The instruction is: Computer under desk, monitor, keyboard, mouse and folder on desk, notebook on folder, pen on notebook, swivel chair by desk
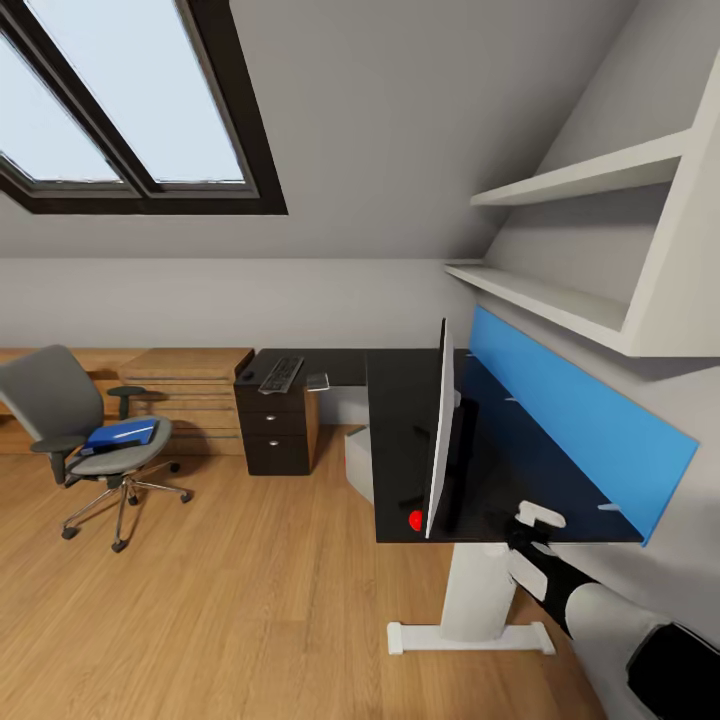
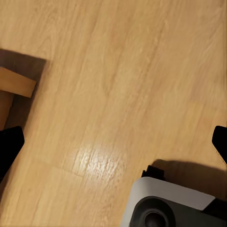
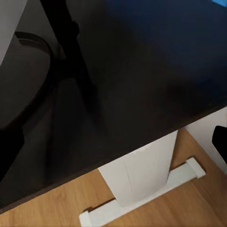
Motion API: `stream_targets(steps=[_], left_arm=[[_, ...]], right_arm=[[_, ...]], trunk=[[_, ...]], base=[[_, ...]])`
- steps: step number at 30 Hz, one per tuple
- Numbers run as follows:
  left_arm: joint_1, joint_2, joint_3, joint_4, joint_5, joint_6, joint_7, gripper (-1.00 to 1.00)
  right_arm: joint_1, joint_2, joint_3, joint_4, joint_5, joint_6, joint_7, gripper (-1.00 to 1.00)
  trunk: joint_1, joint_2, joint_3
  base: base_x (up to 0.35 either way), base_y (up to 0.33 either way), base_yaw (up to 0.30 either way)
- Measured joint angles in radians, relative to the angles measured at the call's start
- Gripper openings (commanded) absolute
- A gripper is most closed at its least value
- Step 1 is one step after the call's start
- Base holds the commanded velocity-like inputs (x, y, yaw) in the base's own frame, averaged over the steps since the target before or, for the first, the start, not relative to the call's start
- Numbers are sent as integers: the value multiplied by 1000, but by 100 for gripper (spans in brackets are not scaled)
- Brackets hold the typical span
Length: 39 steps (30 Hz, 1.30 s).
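- Right gripper (image 3: 113, 142) of mine hangs over the desk (image 1: 400, 440) edge, fingertips (image 3: 220, 139) spread wide at the frame's sides.
- Left gripper (image 2: 113, 142), also open, faces bare floor (image 2: 118, 71).
- Edge-on, the monitor (image 1: 440, 430) hides its screen from me.
- Partly hidden beneath the desk, the computer (image 1: 357, 462).
- Farther off, the keyboard (image 1: 281, 373) lies above the drawers.
- Farthest, the folder (image 1: 121, 433) rests on the swivel chair (image 1: 70, 420).

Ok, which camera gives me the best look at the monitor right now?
The head view: the monitor stands edge-on on the desk, whole from top to base. The right wrist view catches just its stand and round base. The left wrist view looks at the floor.
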Motion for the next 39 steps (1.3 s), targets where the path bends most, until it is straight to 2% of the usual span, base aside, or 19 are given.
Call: stream_targets(steps=[6, 7, 12, 15, 16, 23, 33, 39], left_arm=[[0, -12, -5, 13, -2, -31, 0, 100], [0, -30, -8, 28, -3, -33, 0, 100], [0, -41, -9, 38, -4, -32, 0, 100], [0, -42, -9, 38, -4, -31, 0, 100], [0, -42, -8, 38, -4, -32, 0, 100], [0, -42, -7, 38, -4, -33, 1, 100], [0, -42, -6, 39, -4, -35, 1, 100], [0, -42, -6, 40, -3, -34, 0, 100]], right_arm=[[-13, 1, 31, -2, 21, 13, -3, 100], [-15, 2, 44, -4, 34, 13, -1, 100], [-15, 7, 53, -29, 40, -26, -4, 100], [-15, 19, 52, -37, 40, -32, -6, 100], [-14, 41, 53, -38, 43, -34, -7, 100], [-14, 66, 53, -38, 45, -37, -9, 100], [-14, 71, 52, -38, 46, -38, -9, 100], [-13, 70, 51, -36, 46, -52, -7, 100]], trunk=[[0, 0, 0], [0, 0, 0], [-1, 0, 0], [0, 0, 0], [0, 0, 0], [0, 0, 0], [0, 0, 0], [0, 0, 0]], base=[[252, 0, 0], [318, 0, 0], [319, -43, 0], [195, -83, 58], [58, -26, 176], [124, -7, 250], [41, -1, 265], [1, -226, 47]])
